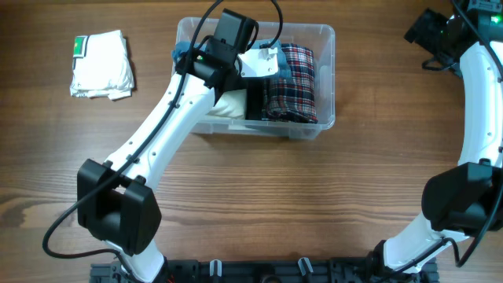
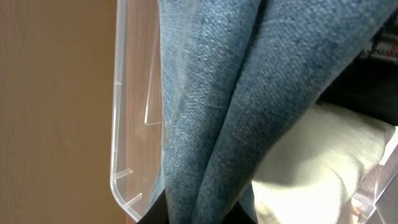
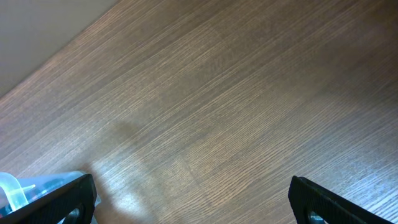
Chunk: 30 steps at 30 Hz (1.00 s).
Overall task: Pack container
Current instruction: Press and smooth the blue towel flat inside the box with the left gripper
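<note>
The clear plastic container (image 1: 325, 41) stands at the table's far middle. It holds a folded plaid cloth (image 1: 292, 82), a black item (image 1: 255, 101) and a cream cloth (image 1: 229, 107). My left gripper (image 2: 198, 211) is above the container's left half, shut on a blue denim cloth (image 2: 211, 106). The denim hangs beside the container wall (image 2: 124, 124) and over the cream cloth (image 2: 311, 155). My right gripper (image 3: 189, 199) is open and empty over bare wood at the far right (image 1: 440, 31).
A folded white cloth (image 1: 100, 64) with a green tag lies on the table at the far left. A pale blue object (image 3: 25, 186) shows at the lower left edge of the right wrist view.
</note>
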Tool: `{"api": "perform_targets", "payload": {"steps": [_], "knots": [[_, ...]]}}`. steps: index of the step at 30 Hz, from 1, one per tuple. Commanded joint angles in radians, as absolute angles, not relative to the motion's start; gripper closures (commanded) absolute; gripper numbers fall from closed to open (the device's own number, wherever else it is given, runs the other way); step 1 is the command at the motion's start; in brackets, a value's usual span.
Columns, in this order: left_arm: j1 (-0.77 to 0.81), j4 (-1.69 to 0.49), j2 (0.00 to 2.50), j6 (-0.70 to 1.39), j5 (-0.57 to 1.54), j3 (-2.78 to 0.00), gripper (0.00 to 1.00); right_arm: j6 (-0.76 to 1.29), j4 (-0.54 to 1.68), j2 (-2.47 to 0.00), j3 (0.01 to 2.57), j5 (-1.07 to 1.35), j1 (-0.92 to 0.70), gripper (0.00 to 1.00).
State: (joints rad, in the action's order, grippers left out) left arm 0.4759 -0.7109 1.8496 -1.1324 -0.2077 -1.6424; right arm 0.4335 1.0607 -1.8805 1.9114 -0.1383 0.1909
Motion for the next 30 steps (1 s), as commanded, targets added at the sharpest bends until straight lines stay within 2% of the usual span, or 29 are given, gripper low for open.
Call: {"api": "perform_targets", "payload": {"steps": [1,2,5,6,7,12,18,27,30], "knots": [[0.467,-0.693,1.844,-1.148,-0.213,-1.657,0.80,0.447,1.058,-1.893,1.905,-0.133,0.187,0.00],[0.467,-0.693,1.844,-1.148,-0.213,-1.657,0.73,0.447,1.058,-1.893,1.905,-0.133,0.187,0.00],[0.467,-0.693,1.844,-1.148,-0.213,-1.657,0.40,0.447,1.058,-1.893,1.905,-0.133,0.187,0.00],[0.467,-0.693,1.844,-1.148,-0.213,-1.657,0.17,0.447,1.058,-1.893,1.905,-0.133,0.187,0.00],[0.467,-0.690,1.844,-1.148,-0.214,-1.657,0.00,0.447,1.058,-1.893,1.905,-0.133,0.187,0.00],[0.475,-0.623,1.840,-1.096,-0.272,-1.657,0.00,0.447,1.058,-1.893,1.905,-0.133,0.187,0.00],[0.493,-0.475,1.760,-0.830,-0.287,-1.657,0.00,0.447,1.058,-1.893,1.905,-0.133,0.187,0.00],[0.493,-0.485,1.659,-0.630,-0.275,-1.657,0.00,0.447,1.058,-1.893,1.905,-0.133,0.187,0.00],[0.493,-0.561,1.665,-0.475,-0.126,-1.657,0.00,0.447,1.058,-1.893,1.905,-0.133,0.187,0.00]]}}
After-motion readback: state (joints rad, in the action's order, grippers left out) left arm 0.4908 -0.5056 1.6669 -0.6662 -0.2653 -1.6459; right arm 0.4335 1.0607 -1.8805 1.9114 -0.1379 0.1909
